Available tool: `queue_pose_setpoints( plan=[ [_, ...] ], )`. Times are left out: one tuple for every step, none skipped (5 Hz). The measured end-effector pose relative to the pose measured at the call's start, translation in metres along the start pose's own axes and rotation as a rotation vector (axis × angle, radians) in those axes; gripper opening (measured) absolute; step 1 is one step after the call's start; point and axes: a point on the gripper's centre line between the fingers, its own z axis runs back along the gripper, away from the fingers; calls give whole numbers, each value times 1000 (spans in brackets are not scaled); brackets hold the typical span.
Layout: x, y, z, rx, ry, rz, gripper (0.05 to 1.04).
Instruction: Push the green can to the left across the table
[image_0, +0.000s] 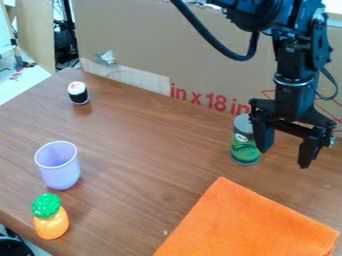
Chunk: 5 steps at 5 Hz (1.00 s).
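The black gripper (285, 158), wide and empty, hangs beside the ungrasped green tin can (245, 153), far right, its grasp apparently left to do.

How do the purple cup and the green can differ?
The cup is plain pale purple, while the can is green with a printed label. The cup is open at the top; the can has a flat, closed-looking lid. The cup stands clear of the gripper, while the can stands beside it. Both are upright on the table.
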Motion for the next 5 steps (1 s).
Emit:
queue_pose_setpoints(
  plan=[
    [7, 0, -6, 1, 9, 1, 1001],
    [13, -1, -6, 0, 8, -1, 1001],
    [13, -1, -10, 1, 20, 0, 1001],
    [13, 4, -16, 28, 45, -4, 1001],
    [14, 22, -17, 59, 47, 28, 1001]
  ],
)
